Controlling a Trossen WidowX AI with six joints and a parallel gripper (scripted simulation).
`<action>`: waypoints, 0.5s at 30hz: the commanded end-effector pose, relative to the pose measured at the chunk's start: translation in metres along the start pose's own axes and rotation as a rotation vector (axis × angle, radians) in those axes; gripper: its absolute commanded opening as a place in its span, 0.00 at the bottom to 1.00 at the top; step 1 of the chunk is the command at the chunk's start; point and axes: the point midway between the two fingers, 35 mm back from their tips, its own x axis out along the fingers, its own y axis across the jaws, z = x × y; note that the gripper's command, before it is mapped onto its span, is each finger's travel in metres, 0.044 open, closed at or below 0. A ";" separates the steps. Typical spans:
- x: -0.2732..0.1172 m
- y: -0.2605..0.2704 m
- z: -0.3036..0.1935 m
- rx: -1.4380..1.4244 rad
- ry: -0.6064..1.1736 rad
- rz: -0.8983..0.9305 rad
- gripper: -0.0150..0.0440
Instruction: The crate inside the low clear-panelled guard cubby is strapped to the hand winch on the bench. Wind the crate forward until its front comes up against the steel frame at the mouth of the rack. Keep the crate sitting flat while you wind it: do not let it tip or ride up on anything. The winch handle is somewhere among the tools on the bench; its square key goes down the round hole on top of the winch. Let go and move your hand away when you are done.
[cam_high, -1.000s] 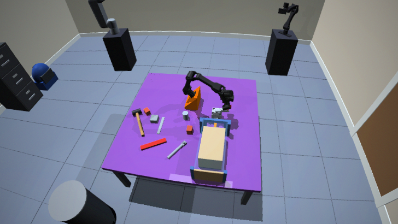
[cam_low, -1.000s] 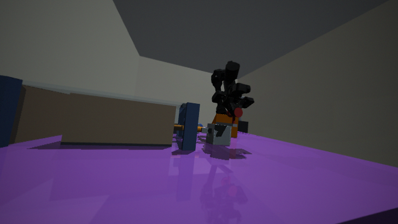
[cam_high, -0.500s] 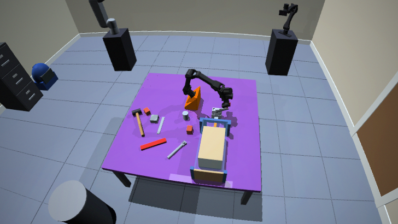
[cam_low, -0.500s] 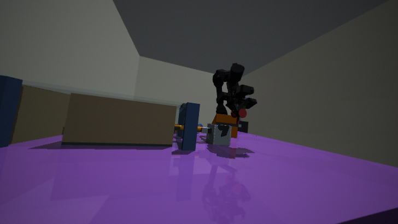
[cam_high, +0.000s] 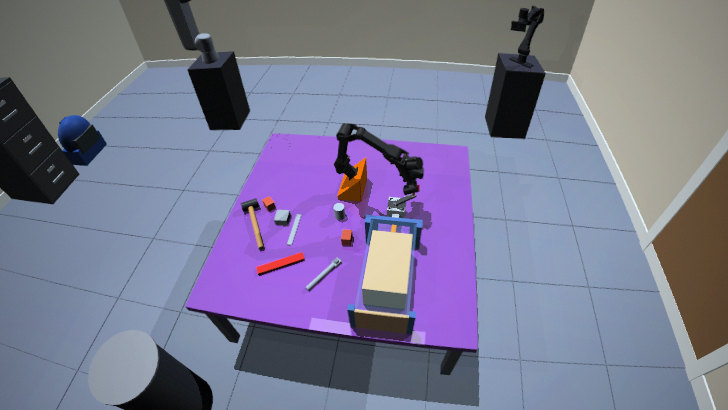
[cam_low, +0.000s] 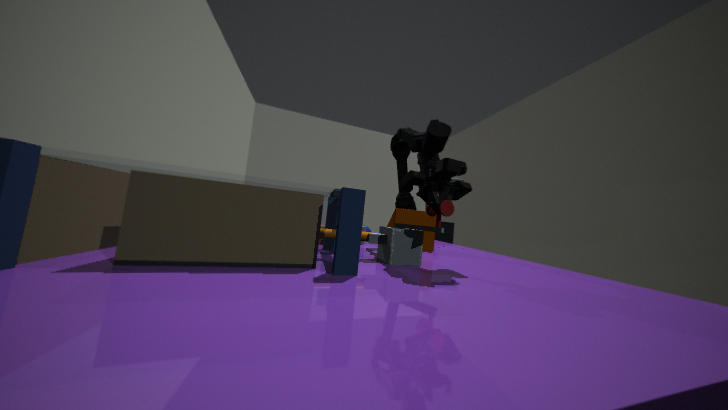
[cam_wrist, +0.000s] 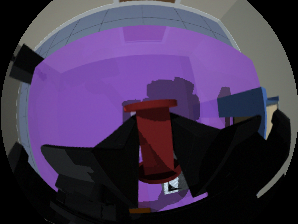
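Grasps the red grip (cam_high: 417, 188) (cam_low: 446, 207) (cam_wrist: 156, 140) of the winch handle (cam_high: 406, 199) between the fingers of the gripper (cam_high: 411, 188) (cam_low: 439, 206) (cam_wrist: 150, 117). Slants from the winch (cam_high: 391, 210) (cam_low: 402, 249) out to that grip. Contains the crate (cam_high: 388, 262) (cam_low: 219, 219) inside the guard cubby (cam_high: 381, 321) (cam_low: 76, 203), flat on the bench (cam_high: 438, 305) (cam_low: 254, 331). Points front-first at the winch, long axis along the cubby, just short of the blue mouth frame (cam_high: 419, 234) (cam_low: 352, 233). Joins crate side to winch by an orange strap (cam_high: 393, 228) (cam_low: 328, 233).

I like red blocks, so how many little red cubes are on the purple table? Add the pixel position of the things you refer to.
2. One (cam_high: 268, 203) is beside the hammer's head (cam_high: 250, 205); the other (cam_high: 346, 237) is left of the crate (cam_high: 388, 260) in the top view.
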 end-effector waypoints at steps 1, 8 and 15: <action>-0.003 0.018 -0.018 -0.012 0.041 0.033 0.25; -0.007 0.024 -0.025 -0.012 0.042 0.034 0.25; -0.012 0.030 -0.034 -0.012 0.043 0.034 0.25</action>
